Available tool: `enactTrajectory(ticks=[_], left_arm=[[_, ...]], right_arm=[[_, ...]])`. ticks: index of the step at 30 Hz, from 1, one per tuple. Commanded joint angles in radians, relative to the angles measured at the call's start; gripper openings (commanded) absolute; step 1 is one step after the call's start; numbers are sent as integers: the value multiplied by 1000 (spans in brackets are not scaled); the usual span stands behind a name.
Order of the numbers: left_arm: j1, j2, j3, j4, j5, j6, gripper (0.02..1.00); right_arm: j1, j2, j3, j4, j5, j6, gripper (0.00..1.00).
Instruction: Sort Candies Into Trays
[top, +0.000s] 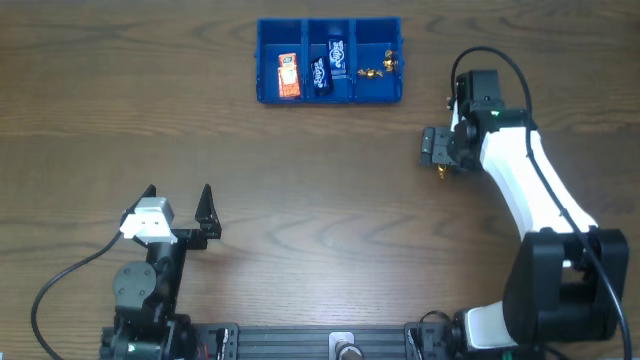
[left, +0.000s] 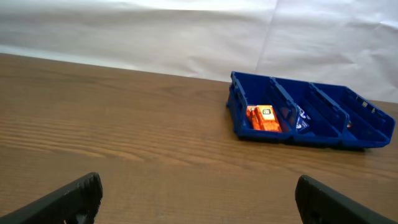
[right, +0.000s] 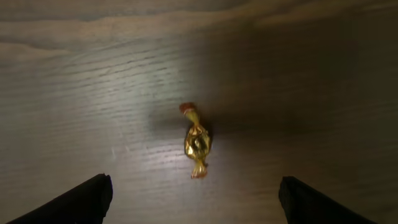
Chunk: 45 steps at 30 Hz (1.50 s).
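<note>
- From above: my right gripper (top: 437, 150) hangs over the table (top: 300, 200), to the right of the blue tray (top: 330, 22). The speck under it is, I think, the gold candy (top: 441, 172). My left gripper (top: 178, 190) is well apart, its fingers spread and empty.
- Left wrist: the tray (left: 292, 84) sits far ahead.
- Right wrist: my fingers are wide open, with the candy (right: 197, 142) lying between them. It looks light, its foil crinkly and probably slippery. Its long axis runs crosswise to my closing line, so I'd pinch the plump middle, not the twisted ends.
</note>
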Motion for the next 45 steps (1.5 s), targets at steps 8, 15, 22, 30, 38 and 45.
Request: enactTrajectory(ticks=[8, 15, 22, 30, 38, 45], left_arm=[[3, -6, -22, -35, -17, 14, 998], [3, -6, -22, -35, -17, 14, 998], [3, -6, -22, -35, -17, 14, 998], [3, -6, -22, -35, -17, 14, 998], [3, -6, -22, -35, -17, 14, 998], [3, -6, -22, -35, -17, 14, 998]], right_arm=[[-19, 150, -11, 65, -35, -47, 831], [-43, 153, -44, 95, -35, -47, 790], [-47, 155, -55, 111, -36, -69, 757], [-47, 190, -55, 135, -35, -73, 728], [-46, 192, -55, 141, -35, -73, 505], [-40, 192, -55, 141, -35, -73, 334]])
